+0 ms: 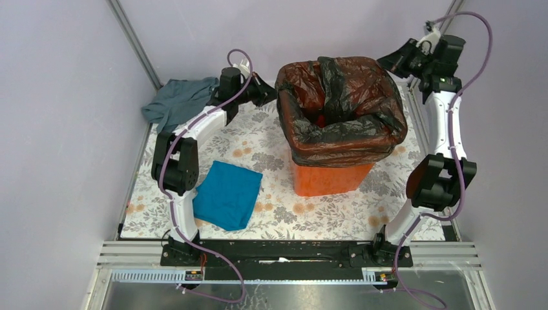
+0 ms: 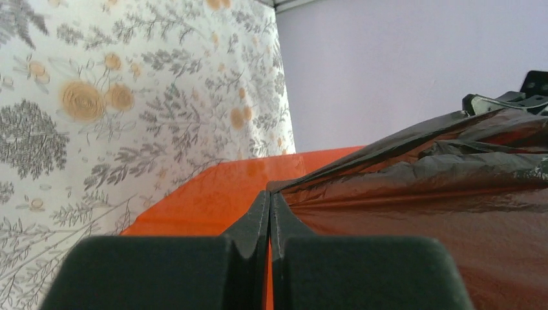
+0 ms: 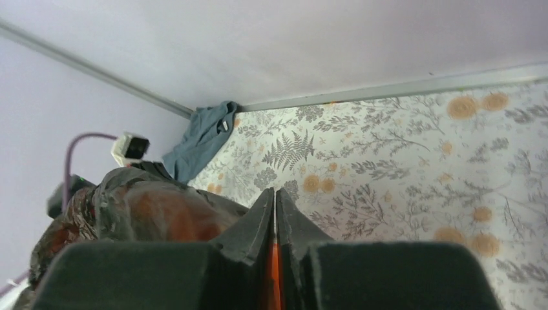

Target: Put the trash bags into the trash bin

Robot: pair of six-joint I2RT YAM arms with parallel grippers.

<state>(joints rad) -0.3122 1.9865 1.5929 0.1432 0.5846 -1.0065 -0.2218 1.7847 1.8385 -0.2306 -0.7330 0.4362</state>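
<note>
left tool [image 2: 269, 197] is hovering pressed together beside the bin [image 1: 329, 179] wearing a bag [image 1: 336, 110]; right tool [image 3: 274, 194] is hovering pressed together opposite.

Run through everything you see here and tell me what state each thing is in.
trash bin: upright, lined.
trash bag: spread open in the bin, edge folded down over the rim.
left pincer: shut, tips at the bag's edge by the bin's side.
right pincer: shut, near the bin's far right corner.
blue cloth: folded, lying flat.
grey cloth: crumpled in a heap.
</note>
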